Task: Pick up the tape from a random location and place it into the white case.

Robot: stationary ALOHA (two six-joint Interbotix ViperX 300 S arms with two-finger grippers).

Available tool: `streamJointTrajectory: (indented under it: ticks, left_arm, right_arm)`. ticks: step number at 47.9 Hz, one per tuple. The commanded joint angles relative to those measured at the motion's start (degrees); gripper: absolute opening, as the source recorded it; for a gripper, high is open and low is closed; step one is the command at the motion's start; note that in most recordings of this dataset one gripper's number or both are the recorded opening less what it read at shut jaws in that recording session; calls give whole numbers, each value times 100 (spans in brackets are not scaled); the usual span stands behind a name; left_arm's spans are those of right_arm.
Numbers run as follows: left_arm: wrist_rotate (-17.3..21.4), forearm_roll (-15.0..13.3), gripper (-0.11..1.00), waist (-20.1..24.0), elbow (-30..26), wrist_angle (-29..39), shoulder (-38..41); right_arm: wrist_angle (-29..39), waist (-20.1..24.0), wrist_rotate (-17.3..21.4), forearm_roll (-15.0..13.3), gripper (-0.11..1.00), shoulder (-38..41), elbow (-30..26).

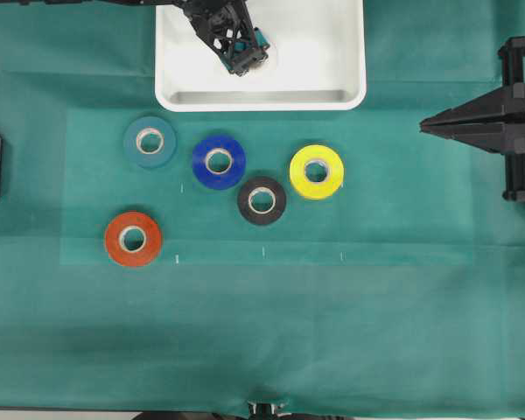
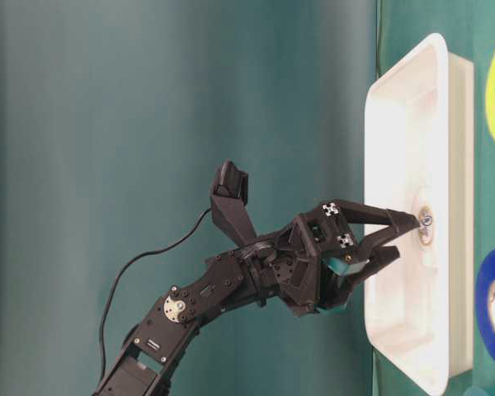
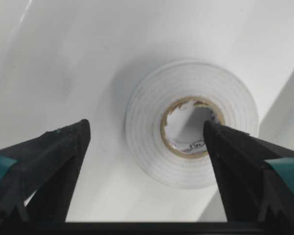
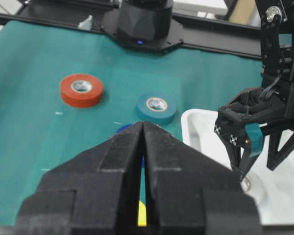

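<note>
The release step is judged to be in hand: the tape (image 3: pixel 192 123) is seen lying flat on the floor of the white case (image 1: pixel 332 52), so the placing itself looks done. What is called for next is a straight lift of the left gripper (image 1: pixel 245 63) clear of the rim, without the roll being dragged along.

In the left wrist view the fingers (image 3: pixel 49 161) are spread wide, one at about 8 o'clock of the roll and well apart from it, the other at 3 o'clock across its core (whether that one brushes the roll cannot be told). Nothing is held. In the overhead view the roll is largely hidden under the gripper.

The right gripper (image 4: pixel 141 147) is parked at the table's edge, its fingers pressed together and empty.
</note>
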Motion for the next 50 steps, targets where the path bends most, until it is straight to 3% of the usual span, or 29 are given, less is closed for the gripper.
streamJointTrajectory:
  ticks: [1,31,50]
  left_arm:
    - [0,-18,90,-35,-26,53,-229]
    - [18,-18,90,-255,-580,1222,-1046]
    - [18,-9,90,-360,-694,1617,-1318]
  right_arm:
    - [-35,18,0,-9,0,35,-141]
    - [-44,18,-9,-88,0,35,-158]
    - [-26,9,-9,-88,0,35,-185]
